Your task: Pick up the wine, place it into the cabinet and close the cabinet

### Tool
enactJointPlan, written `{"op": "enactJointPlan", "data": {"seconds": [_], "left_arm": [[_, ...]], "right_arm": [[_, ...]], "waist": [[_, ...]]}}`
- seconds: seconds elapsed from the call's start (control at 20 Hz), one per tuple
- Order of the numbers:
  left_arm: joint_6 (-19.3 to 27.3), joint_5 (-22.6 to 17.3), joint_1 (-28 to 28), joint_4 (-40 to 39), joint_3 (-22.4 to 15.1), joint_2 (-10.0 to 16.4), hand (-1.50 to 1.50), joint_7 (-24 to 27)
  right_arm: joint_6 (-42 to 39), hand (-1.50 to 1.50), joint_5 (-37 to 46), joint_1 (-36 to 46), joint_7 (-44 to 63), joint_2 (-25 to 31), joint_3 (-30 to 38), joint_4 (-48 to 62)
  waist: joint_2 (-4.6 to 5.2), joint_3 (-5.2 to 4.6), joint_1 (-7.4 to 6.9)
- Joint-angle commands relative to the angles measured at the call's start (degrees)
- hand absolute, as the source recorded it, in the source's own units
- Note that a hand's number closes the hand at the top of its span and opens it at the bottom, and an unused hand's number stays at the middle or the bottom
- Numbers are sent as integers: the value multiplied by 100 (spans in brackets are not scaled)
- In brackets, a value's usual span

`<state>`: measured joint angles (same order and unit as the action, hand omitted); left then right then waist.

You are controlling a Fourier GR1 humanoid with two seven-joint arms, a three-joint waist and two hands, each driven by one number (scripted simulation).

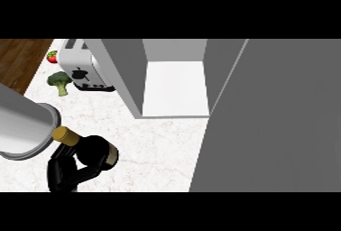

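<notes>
The wine bottle (94, 151) is dark with a gold cap and shows at the lower left over the white marble counter (160, 149). My left hand (63, 173) has its black fingers curled round the bottle from below, and a grey cylinder fills the left edge. The bottle sits left of and nearer than the cabinet (174, 85), whose white shelf lies open to view. The cabinet door (273, 122) stands swung open, a big grey panel covering the right side. My right hand shows nowhere.
A silver toaster (83, 67) stands at the back left beside the cabinet's wall. A broccoli floret (60, 82) and a red fruit (52, 57) lie near it. Dark wood floor (20, 58) shows past the counter's left edge.
</notes>
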<state>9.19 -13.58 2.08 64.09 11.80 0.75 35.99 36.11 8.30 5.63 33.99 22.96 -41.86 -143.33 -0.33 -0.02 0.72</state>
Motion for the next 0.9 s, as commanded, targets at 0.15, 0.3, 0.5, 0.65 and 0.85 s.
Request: {"op": "enactJointPlan", "data": {"seconds": [0.15, 0.3, 0.5, 0.65, 0.85], "left_arm": [[-1304, 275, -357, -248, -718, 522, 150, -207], [-2409, 340, -23, -461, -1108, 698, 150, 318], [-2693, 228, -200, -182, -1281, 641, 150, 28], [-2640, 294, -57, 255, -1557, 396, 150, -128], [-2546, 356, 119, 705, -1725, 316, 150, -329]], "right_arm": [[-6, -150, 278, -40, 157, 239, 91, -779], [66, -150, 202, -229, -47, 304, 56, -637], [127, -150, 344, -311, 177, 482, 111, -1174], [146, -150, 236, -264, 305, 520, 324, -1173], [166, -150, 341, -695, -70, 703, 106, -1290]], "waist": [[-15, -9, 125], [-13, -7, 104], [-21, -5, 62], [-10, -2, -4], [-12, 3, -1]]}}
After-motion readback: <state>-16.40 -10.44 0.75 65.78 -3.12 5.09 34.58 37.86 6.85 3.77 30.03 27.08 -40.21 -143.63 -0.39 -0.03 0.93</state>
